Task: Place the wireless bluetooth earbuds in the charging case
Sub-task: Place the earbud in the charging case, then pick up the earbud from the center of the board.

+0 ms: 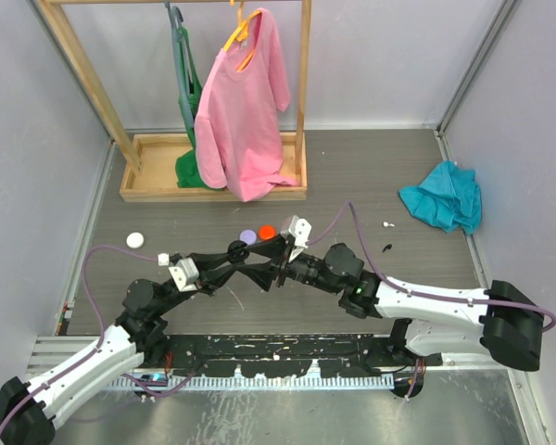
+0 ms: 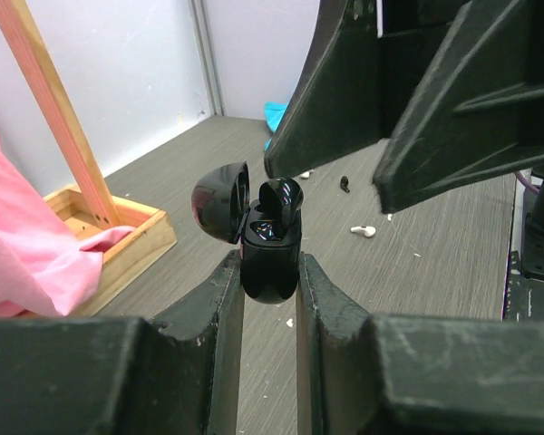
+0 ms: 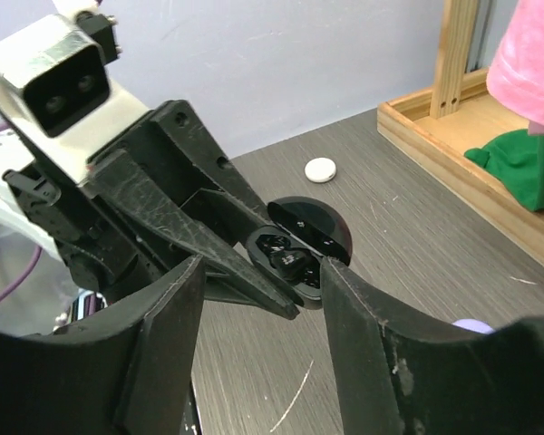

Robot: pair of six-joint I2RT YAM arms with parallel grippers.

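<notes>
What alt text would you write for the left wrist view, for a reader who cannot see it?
The left gripper clamps an open black charging case, lid tipped back, with a dark earbud poking up from it. The right gripper hangs open just above, and a white earbud lies on the grey table beyond.

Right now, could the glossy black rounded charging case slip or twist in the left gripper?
Probably slippery: the glossy black rounded charging case looks smooth. Its curved sides may let it twist in the left gripper. Its open lid might swing if bumped.
</notes>
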